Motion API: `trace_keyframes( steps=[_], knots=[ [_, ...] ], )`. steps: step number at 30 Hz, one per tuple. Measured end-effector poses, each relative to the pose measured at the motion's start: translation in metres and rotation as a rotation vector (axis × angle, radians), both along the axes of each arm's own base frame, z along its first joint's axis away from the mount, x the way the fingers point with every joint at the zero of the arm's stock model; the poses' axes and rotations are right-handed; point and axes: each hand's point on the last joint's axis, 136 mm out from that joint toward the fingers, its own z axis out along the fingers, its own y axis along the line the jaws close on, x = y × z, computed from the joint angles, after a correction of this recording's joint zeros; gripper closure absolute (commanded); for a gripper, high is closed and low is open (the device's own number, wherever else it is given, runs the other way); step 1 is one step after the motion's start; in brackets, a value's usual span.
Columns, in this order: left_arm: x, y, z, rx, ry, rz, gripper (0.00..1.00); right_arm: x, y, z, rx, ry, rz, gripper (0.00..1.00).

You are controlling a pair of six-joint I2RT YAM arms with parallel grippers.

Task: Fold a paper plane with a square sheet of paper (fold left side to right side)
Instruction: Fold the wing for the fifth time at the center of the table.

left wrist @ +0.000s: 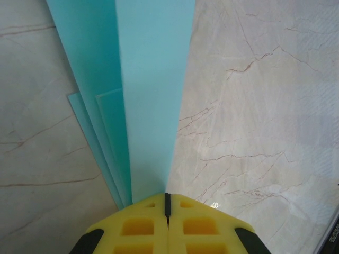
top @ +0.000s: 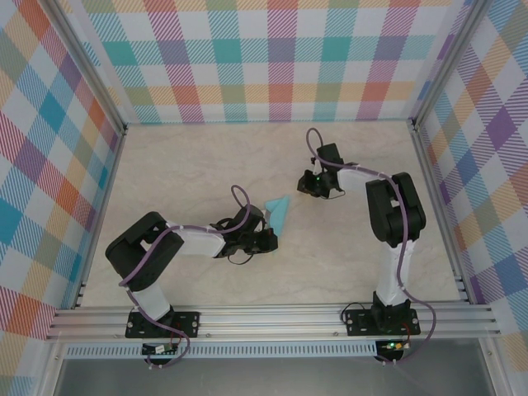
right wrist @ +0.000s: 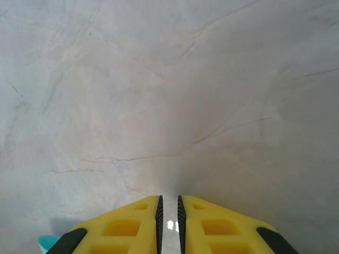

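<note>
The paper plane (top: pixel 279 213) lay on the worktop (top: pixel 206 165), its long axis running straight out from the left jaws and its wide tail end pointing away to the far right. The left jaws were closed on its near end, seemingly pinching the raised middle layer. The right jaws, a thin slit apart and empty, hung near the tail end. The left arm was the nearer.
</note>
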Motion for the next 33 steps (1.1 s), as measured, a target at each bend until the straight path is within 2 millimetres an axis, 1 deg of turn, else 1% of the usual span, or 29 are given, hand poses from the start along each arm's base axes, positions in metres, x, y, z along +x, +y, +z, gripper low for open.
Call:
trace_keyframes(
  steps=[1,4,6,8,10,14,17,20,25,28,33],
  knots=[
    [0.000,0.000,0.000,0.001,0.001,0.000,1.00,-0.002,-0.001,0.005,0.004,-0.011,0.000,0.82],
    [-0.001,0.001,0.000,0.002,0.003,-0.001,1.00,-0.023,0.003,0.023,0.034,-0.032,0.024,0.82],
    [-0.001,0.001,0.000,0.002,0.003,-0.001,1.00,-0.042,0.011,0.037,0.065,-0.049,0.054,0.82],
    [-0.001,0.001,0.000,0.002,0.003,-0.001,1.00,-0.060,0.024,0.046,0.104,-0.059,0.088,0.83],
    [-0.001,0.001,0.000,0.002,0.003,-0.001,1.00,-0.076,0.037,0.048,0.147,-0.052,0.117,0.84],
    [-0.001,0.001,0.000,0.002,0.003,0.000,1.00,-0.105,0.061,0.036,0.191,0.012,0.167,0.84],
    [-0.001,0.001,0.000,0.002,0.003,-0.001,1.00,-0.111,0.075,0.032,0.206,0.024,0.194,0.84],
    [-0.001,0.001,0.000,0.002,0.003,-0.001,1.00,-0.107,0.083,0.022,0.198,0.044,0.199,0.84],
    [-0.001,0.001,0.000,0.002,0.004,-0.001,1.00,-0.093,0.083,0.000,0.138,0.069,0.180,0.84],
    [-0.003,0.002,0.001,0.008,0.013,-0.003,1.00,-0.091,0.081,-0.012,0.106,0.092,0.175,0.84],
    [-0.012,0.008,0.006,0.021,0.042,-0.014,0.99,-0.089,0.079,-0.012,0.081,0.103,0.167,0.84]
  ],
)
